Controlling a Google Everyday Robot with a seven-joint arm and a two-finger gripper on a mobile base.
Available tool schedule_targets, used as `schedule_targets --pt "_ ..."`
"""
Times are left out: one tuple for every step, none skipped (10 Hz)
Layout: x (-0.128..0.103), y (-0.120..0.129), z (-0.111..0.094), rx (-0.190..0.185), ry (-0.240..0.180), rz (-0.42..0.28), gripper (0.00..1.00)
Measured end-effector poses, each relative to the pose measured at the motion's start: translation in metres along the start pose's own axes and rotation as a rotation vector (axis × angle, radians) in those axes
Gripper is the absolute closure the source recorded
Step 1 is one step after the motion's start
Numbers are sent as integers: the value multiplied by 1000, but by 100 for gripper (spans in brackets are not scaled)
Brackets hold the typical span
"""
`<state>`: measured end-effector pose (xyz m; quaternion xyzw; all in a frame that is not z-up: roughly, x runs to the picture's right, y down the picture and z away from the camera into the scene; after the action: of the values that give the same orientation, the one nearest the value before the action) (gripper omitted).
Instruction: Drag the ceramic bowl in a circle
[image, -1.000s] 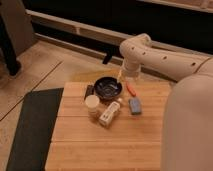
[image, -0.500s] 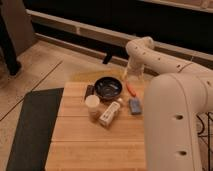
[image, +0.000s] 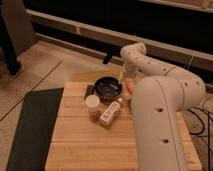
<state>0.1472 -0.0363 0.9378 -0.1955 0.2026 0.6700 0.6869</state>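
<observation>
The ceramic bowl is round, glossy black with a bluish mottled inside. It sits at the back of the wooden table. My gripper hangs at the end of the white arm, just at the bowl's right back rim. I cannot tell whether it touches the rim. The arm curves in from the right and hides the table's right side.
A small cream cup stands in front of the bowl, with a white bottle lying beside it. A dark block lies left of the bowl, and an orange item peeks out to the right. A black mat lies on the floor to the left.
The arm's big white link has swung in over the right side of the table, hiding the blue item there. The gripper stays by the bowl's right rim. The bowl has barely moved.
</observation>
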Motion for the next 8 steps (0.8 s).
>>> schedule_targets --pt "0 -2 0 1 0 2 35" --pt "1 -3 0 2 1 4 35" --pt "-1 0 -1 -2 -8 -1 35" --pt "-5 2 -3 -15 -26 -10 35" --pt "-12 8 -7 -46 -63 -34 35" --pt "-18 15 -9 -79 -100 -60 35" --pt "-20 21 -9 -105 -118 -80 35" --pt "-18 22 -7 -118 -120 -90 35"
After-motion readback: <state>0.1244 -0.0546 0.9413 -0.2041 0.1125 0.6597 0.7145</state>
